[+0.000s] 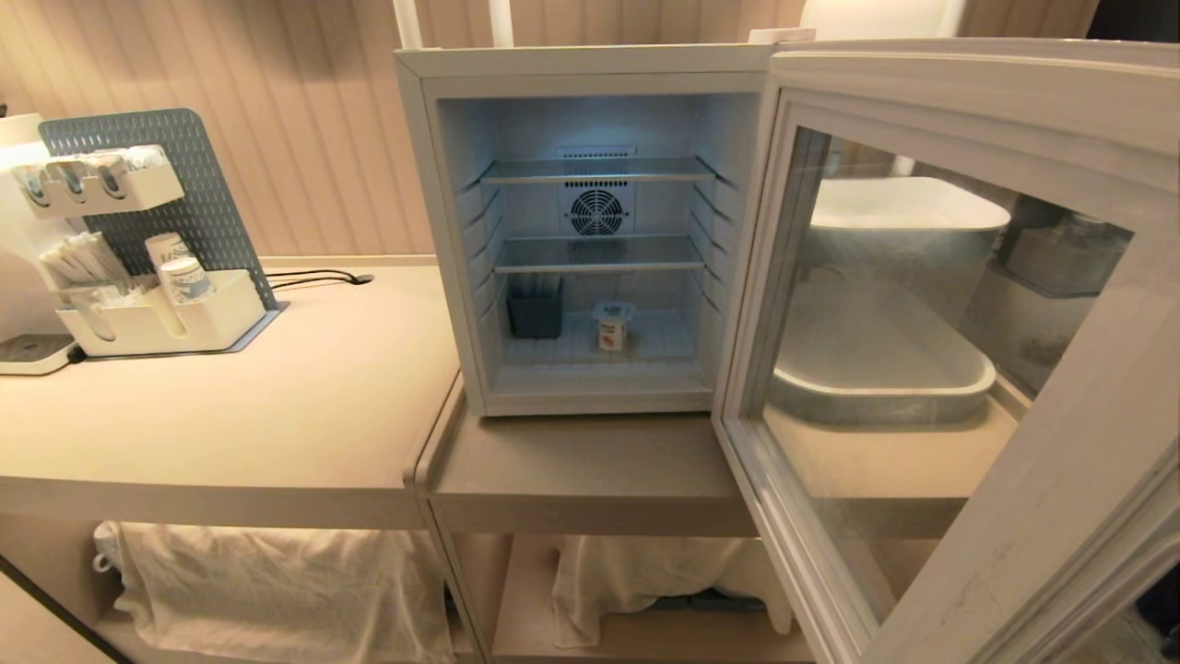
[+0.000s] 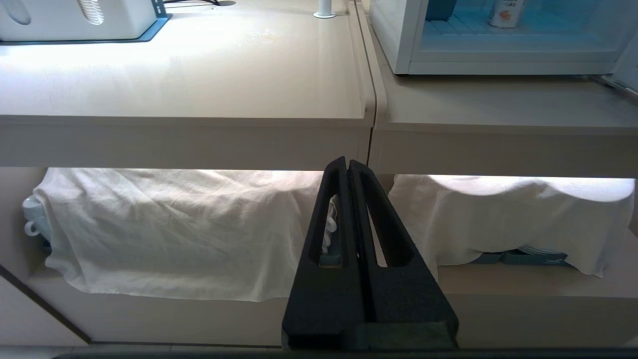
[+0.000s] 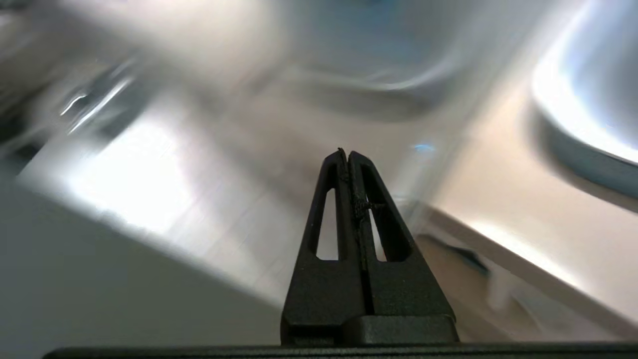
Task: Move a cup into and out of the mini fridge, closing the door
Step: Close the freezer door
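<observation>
**Fingers pressed together on both grippers, nothing held**

Fingers (image 2: 356,199) on my left gripper (image 2: 347,162) are flat against each other, empty. It sits low in front of the counter edge (image 2: 184,139), aimed at the white cloth (image 2: 164,234) draped over the lower shelf. Something pale pokes out at the cloth's far end; can't identify it.

Right gripper (image 3: 347,152) is likewise fully closed with nothing in it. Its wrist view is smeared; I make out a pale curved rim and bright patches, no more. Neither arm shows in the head view.

Mini fridge (image 1: 590,65) sits on the counter at 12 o'clock, with its door (image 1: 968,101) swung wide open toward 3 o'clock and cut off by the frame edge. Through its glass I see a white tub (image 1: 885,369), hazy.

Cup (image 1: 612,326) stands upright on the fridge floor, roughly centre, with a dark container (image 1: 535,314) well apart at its 9 o'clock. Both upper shelves look bare. Left wrist view catches only the cup's lower half (image 2: 506,12).

At 9–10 o'clock there's an organiser (image 1: 157,323) with paper cups (image 1: 180,272); the white machine beside it is cropped.
</observation>
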